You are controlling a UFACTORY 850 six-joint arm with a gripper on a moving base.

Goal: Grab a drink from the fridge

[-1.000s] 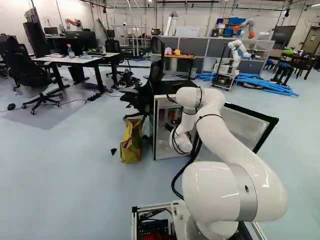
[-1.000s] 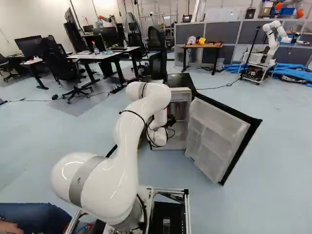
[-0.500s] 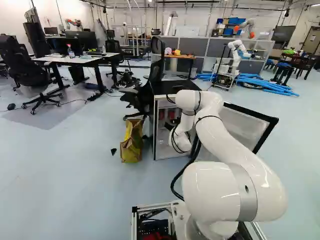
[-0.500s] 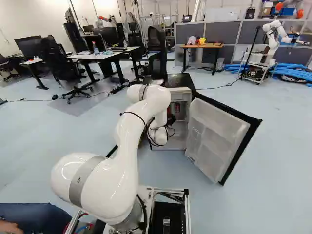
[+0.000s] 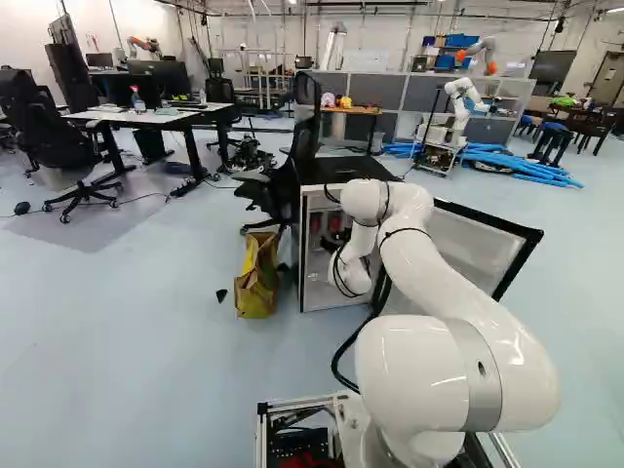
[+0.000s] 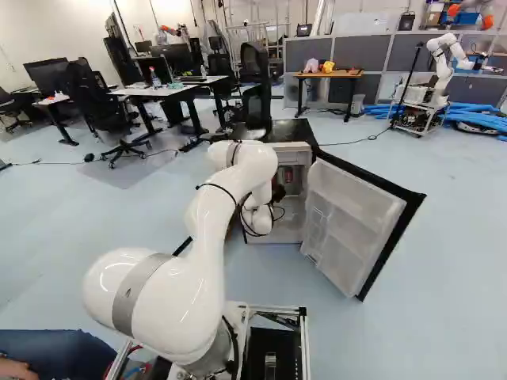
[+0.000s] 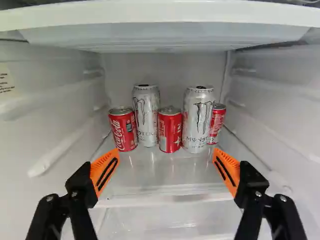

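The gripper (image 5: 331, 244) shows as a small dark shape at the mouth of the open fridge (image 6: 291, 229), mostly behind the arm's wrist. In the wrist view the gripper (image 7: 166, 169) is wide open, nothing between its orange pads (image 7: 104, 171). Ahead of it, on the glass shelf (image 7: 155, 175), several cans stand upright in a row: a red can (image 7: 123, 131), a tall silver can (image 7: 146, 117), a middle red can (image 7: 170, 132), a second silver can (image 7: 196, 122) and another red can (image 7: 216, 121), partly hidden behind that silver one.
The fridge door (image 6: 348, 222) stands swung out beside the arm. Fridge walls flank the gripper, with a white ledge (image 7: 165, 15) above the cans. Left of the fridge are a yellow bag (image 5: 256, 278) and an office chair (image 5: 283, 185). Another robot (image 5: 458, 107) stands farther back.
The arm has sunk slightly, its upper bend sitting a little lower in both base views. The base, fridge and door have not moved.
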